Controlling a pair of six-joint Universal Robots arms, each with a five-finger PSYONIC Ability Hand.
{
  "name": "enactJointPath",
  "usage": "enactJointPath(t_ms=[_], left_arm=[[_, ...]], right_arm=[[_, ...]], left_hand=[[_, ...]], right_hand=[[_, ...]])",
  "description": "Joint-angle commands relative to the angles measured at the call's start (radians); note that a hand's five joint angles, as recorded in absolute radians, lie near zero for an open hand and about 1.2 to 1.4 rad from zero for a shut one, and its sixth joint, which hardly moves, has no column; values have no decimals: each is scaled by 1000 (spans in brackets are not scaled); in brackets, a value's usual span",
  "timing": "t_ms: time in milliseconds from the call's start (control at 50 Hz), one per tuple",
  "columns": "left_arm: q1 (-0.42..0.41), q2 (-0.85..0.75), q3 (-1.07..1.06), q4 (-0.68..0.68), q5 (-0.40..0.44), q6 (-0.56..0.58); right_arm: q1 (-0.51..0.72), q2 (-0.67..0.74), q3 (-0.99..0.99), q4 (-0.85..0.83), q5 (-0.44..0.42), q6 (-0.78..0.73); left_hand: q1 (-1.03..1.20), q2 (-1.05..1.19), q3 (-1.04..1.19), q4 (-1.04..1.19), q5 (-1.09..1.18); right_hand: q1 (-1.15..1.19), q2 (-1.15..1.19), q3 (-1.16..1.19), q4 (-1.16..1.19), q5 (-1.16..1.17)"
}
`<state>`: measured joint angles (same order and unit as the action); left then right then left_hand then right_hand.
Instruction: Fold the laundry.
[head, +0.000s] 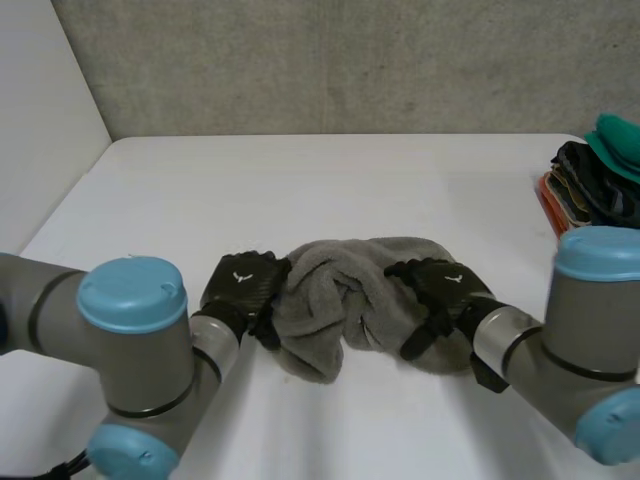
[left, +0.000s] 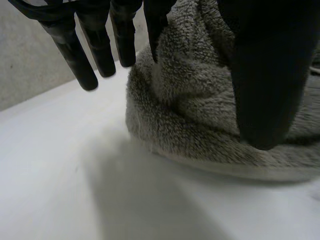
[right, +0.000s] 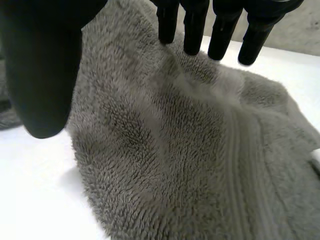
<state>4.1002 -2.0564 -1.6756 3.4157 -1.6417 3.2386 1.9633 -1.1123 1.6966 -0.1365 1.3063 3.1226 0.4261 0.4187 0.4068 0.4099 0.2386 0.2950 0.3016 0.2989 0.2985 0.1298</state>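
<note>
Shaggy grey terry towel (head: 340, 300), bunched at 6 o'clock on the white tabletop (head: 300, 190); no fold is made yet. Your left hand (head: 240, 285) rests at its 9 o'clock edge and your right hand (head: 440, 285) at its 3 o'clock edge. The fingers (right: 192, 25) of both are straight and grip nothing. Spreading and all folding remain.

Grey towel (head: 350, 300): thick terry cloth with a rough, looped pile, matt throughout. Under the right hand (head: 440, 287) a flat woven band (right: 245, 165) with fine ribs crosses the pile. The left hand (head: 243, 285) and the right hand are black, their fingers (left: 80, 55) smooth and matt with a faint sheen, like plastic or rubber. White table (head: 300, 180) beneath the hands: smooth, matt. Arm caps (head: 133, 292): light-blue, smooth, slightly glossy. Joints (head: 150, 370): grey, satin. Wall (head: 350, 60) beyond the hands: rough and grainy, like concrete.
</note>
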Motion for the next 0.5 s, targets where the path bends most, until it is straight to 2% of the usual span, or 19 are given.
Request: enactJointPath(t_ms=[20, 40, 80, 120, 160, 200, 300, 380, 500], left_arm=[[-8, -68, 43, 135, -6, 10], [-15, -74, 53, 138, -4, 10], [-34, -74, 59, 134, -4, 10], [-66, -62, 60, 131, -6, 10], [-84, -45, 60, 123, -6, 9], [-90, 50, 47, 93, -13, 12], [-69, 274, 37, -6, -21, 13], [-49, 399, 48, -94, -15, 15], [-41, 440, 100, -222, -10, 17]], right_arm=[[34, 75, -66, -38, 74, -10], [32, 71, -66, -44, 83, -12], [26, 59, -63, -64, 108, -21], [25, 34, -60, -71, 105, -33], [23, -47, -52, -61, 103, -88], [23, -121, -45, -49, 103, -151], [-55, -320, -69, 75, 103, -450], [-105, -389, -161, 190, 113, -593], [-109, -383, -296, 308, 97, -639]], left_hand=[[456, 463, 475, 472, 469], [747, 755, 767, 764, 760], [969, 977, 989, 986, 982], [970, 978, 989, 986, 983], [970, 978, 989, 986, 983], [970, 978, 989, 986, 983], [970, 978, 989, 986, 983], [970, 978, 989, 986, 983], [970, 978, 989, 986, 983]], right_hand=[[859, 853, 856, 856, 850], [1039, 1032, 1035, 1035, 1029], [1101, 1095, 1097, 1098, 1092], [1101, 1095, 1097, 1098, 1092], [1101, 1095, 1097, 1098, 1092], [1101, 1095, 1097, 1098, 1092], [1101, 1095, 1097, 1098, 1092], [1101, 1095, 1097, 1098, 1092], [1101, 1095, 1097, 1098, 1092]])
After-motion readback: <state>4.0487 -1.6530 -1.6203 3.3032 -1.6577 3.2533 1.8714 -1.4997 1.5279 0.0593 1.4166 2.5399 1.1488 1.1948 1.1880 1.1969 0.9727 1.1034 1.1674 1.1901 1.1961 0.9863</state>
